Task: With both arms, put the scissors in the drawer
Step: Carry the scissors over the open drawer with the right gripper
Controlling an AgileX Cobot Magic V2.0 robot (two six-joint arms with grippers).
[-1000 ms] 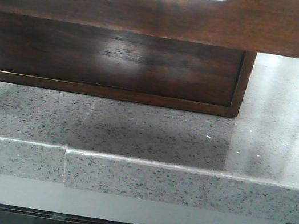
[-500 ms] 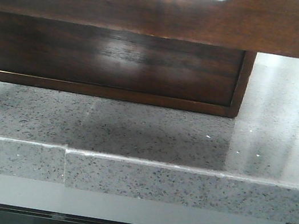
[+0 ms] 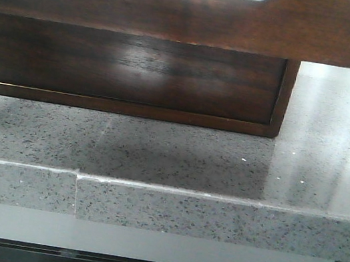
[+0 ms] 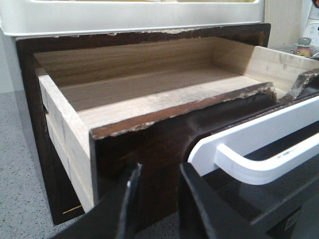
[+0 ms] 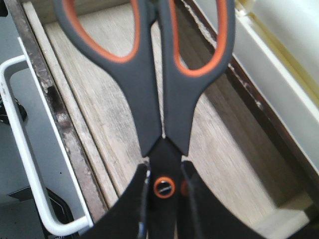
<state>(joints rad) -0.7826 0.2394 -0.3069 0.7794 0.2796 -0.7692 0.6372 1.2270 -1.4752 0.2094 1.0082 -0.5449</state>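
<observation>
1. Grey speckled stone forms the worktop (image 3: pixel 177 158), and in the front view a dark wood cabinet (image 3: pixel 131 72) stands on it, with the drawer (image 3: pixel 182 13) pulled out and overhanging the cabinet's lower front. Neither arm shows in that view.

2. On the left side, the left end effector (image 4: pixel 155 199) sits at the drawer's dark front panel (image 4: pixel 149 149). Its two black fingers stand apart in front of the panel beside the wide cutout, and they look open, not gripping the wood. A white handle (image 4: pixel 259 159) of a unit below crosses just beside it. The drawer's pale wooden inside (image 4: pixel 149 84) is open to view and bare.

3. On the right side, the right end effector (image 5: pixel 162 194) is clamped on the scissors (image 5: pixel 159 109) at the pivot screw, the grey, orange-lined loops pointing away from the fingers. The scissors hang over the pale drawer floor (image 5: pixel 104 114), within its side walls, and do not appear to rest on it.

4. Judged from this, opening the drawer and picking up the scissors are done. Left to do: lower and release the scissors inside, withdraw the right arm, and probably push the drawer shut with the left.
</observation>
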